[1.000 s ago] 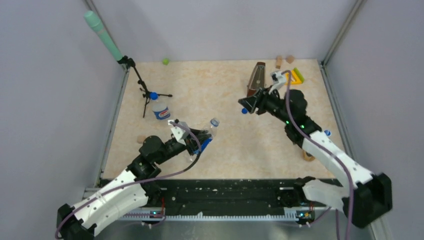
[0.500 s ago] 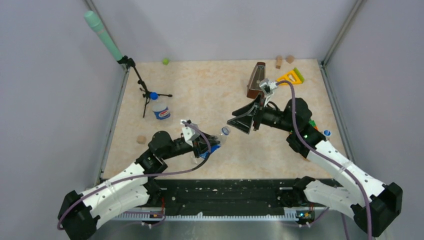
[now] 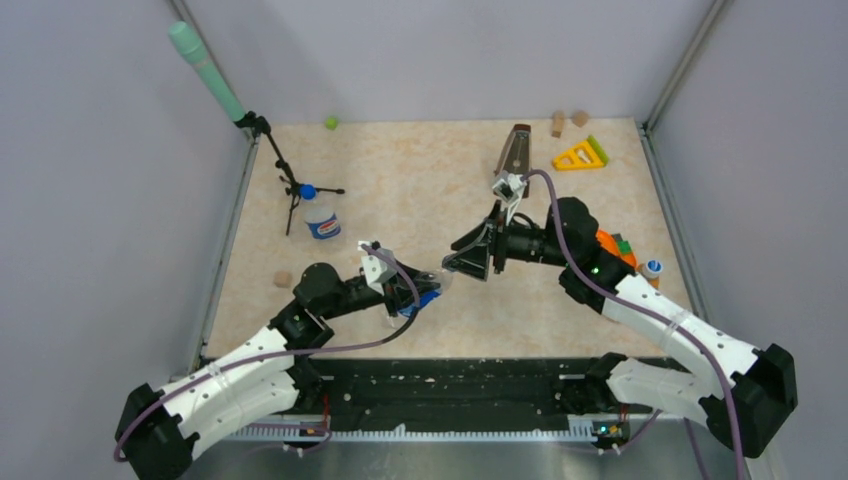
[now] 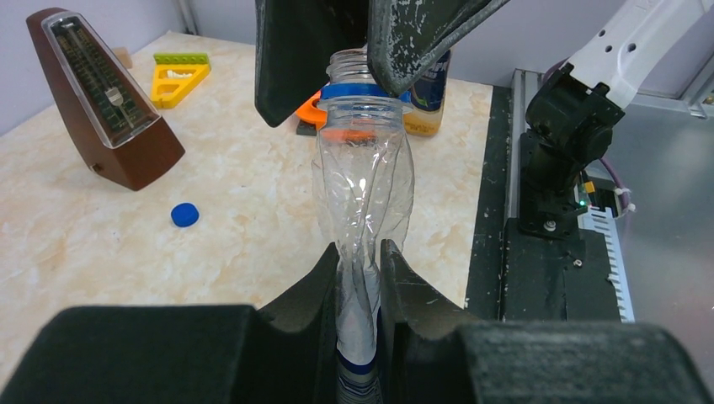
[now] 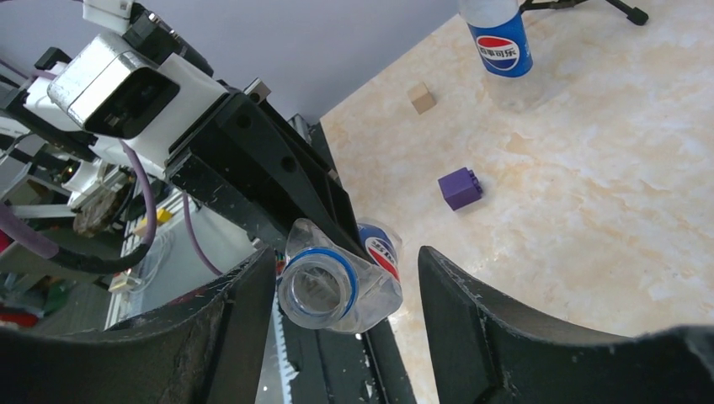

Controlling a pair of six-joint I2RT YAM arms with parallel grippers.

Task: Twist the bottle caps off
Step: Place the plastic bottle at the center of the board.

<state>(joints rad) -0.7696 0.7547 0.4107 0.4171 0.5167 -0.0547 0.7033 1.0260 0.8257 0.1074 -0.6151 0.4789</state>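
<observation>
left gripper (image 4: 359, 261) clamps bottle (image 4: 362, 181) | right gripper (image 5: 345, 278) spread round its neck | blue cap (image 4: 184, 215) apart

light: bright, even, overhead | shadows: soft, faint | focus: sharp, left claw (image 4: 359, 257) slightly soft up close

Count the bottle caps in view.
3: a loose cap on the table near the metronome, a blue cap on the standing bottle, a pale cap beside the right arm. Others may be hidden.

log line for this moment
left gripper: shut on bottle | right gripper: open around its bare neck | blue cap: loose on table
</observation>
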